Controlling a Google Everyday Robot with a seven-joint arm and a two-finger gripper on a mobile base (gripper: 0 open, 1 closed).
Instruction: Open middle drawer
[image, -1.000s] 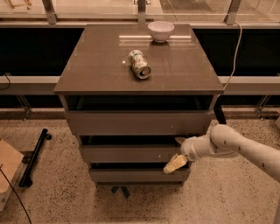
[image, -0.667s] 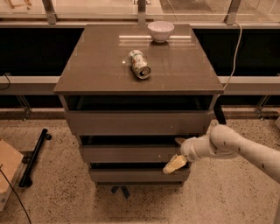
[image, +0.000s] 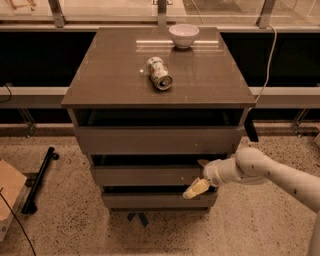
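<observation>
The grey-brown cabinet has three handleless drawer fronts stacked under its top. The middle drawer (image: 145, 175) is the mid-sized front, between the tall top front and the slim bottom one. My gripper (image: 199, 181) comes in from the right on a white arm and sits at the right end of the middle drawer's front. One finger reaches over the front's top edge and a yellowish fingertip (image: 195, 189) hangs below its lower edge. A dark gap shows above the middle drawer front.
A tipped can (image: 160, 73) and a white bowl (image: 183, 35) sit on the cabinet top (image: 100, 75). A black bar (image: 39, 179) and a cardboard box (image: 9, 192) lie on the floor at left. A cable (image: 268, 50) hangs at the right.
</observation>
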